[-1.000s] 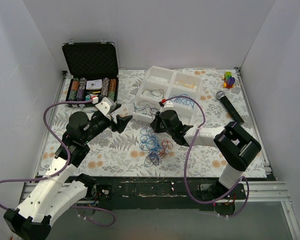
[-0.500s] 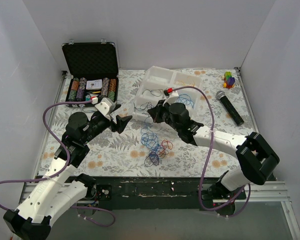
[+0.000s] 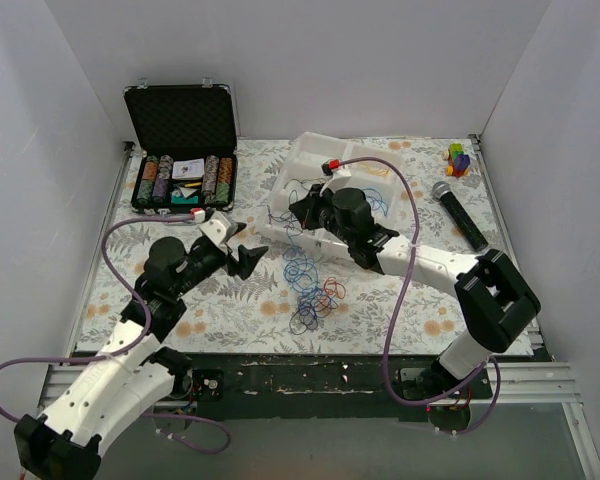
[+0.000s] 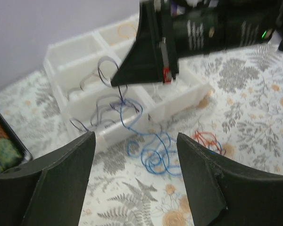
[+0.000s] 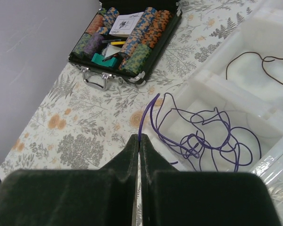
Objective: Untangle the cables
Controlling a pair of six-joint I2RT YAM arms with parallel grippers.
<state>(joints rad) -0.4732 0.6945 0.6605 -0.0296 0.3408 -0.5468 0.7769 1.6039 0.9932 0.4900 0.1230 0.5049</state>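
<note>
The cables lie as a loose tangle [image 3: 310, 285] of blue, red and black loops on the floral table, just in front of the white compartment tray [image 3: 380, 225]. My right gripper [image 3: 296, 212] is shut on a thin purple cable [image 5: 148, 110] and holds it over the tray's near left compartment, where the cable's other loops [image 5: 212, 136] lie. My left gripper [image 3: 252, 258] is open and empty, left of the tangle. In the left wrist view, blue loops [image 4: 155, 153] and red loops [image 4: 205, 139] lie beyond its open fingers [image 4: 61, 188], and the right gripper [image 4: 120, 84] hangs a cable above.
An open black poker chip case [image 3: 180, 170] stands at the back left and shows in the right wrist view [image 5: 127, 33]. A dark cable [image 5: 264, 66] lies in another tray compartment. A microphone [image 3: 460, 212] and a small coloured toy [image 3: 459, 158] lie at the back right.
My right gripper has moved away from the tangle, back and left to the tray, with a cable in it. My left gripper has moved slightly down.
</note>
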